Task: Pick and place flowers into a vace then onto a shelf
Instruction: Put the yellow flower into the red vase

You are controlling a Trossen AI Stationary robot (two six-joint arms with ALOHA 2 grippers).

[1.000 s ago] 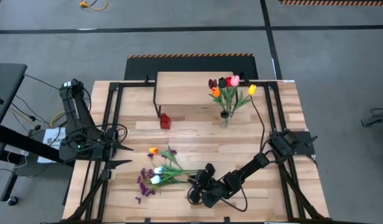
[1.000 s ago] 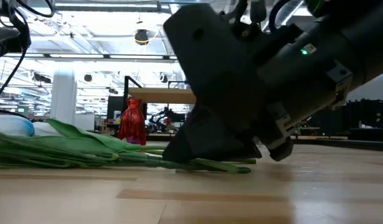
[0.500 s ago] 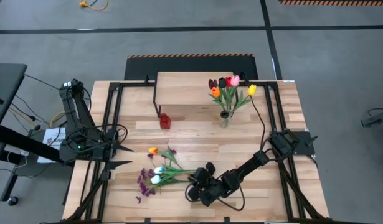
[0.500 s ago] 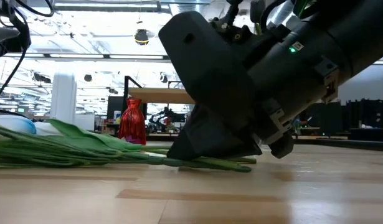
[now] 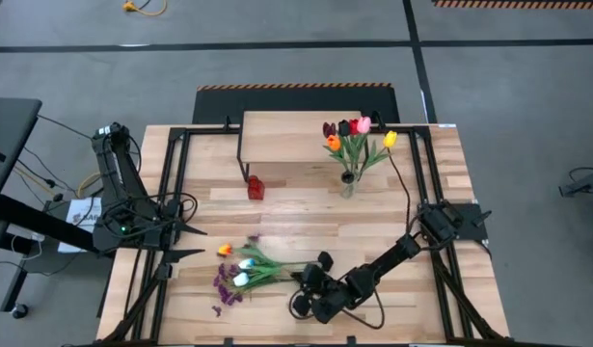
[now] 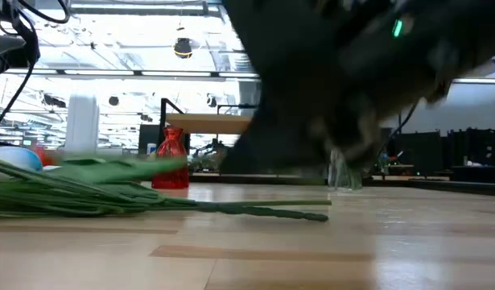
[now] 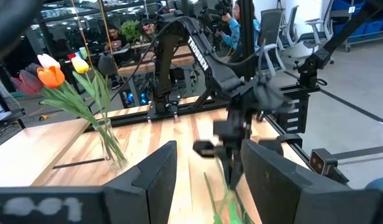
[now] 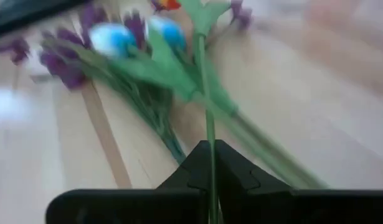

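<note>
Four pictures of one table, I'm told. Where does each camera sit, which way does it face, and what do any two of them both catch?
High view: overhead, looking straight down; shows both arms, the loose flowers, the shelf.
Low view: at tabletop height, looking across; the right arm blurs above the stems.
Left wrist view: on the waiting left arm at the table's left edge, facing the right arm and the clear vase of tulips.
Right wrist view: on the right arm; the right gripper is shut on a stem.
The high and low views share the red vase.

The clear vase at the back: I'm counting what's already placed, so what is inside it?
The clear vase holds tulips: orange, red, pink, yellow and dark maroon heads on green stems. Whether it holds water, or the exact stem count, cannot be seen.
</note>
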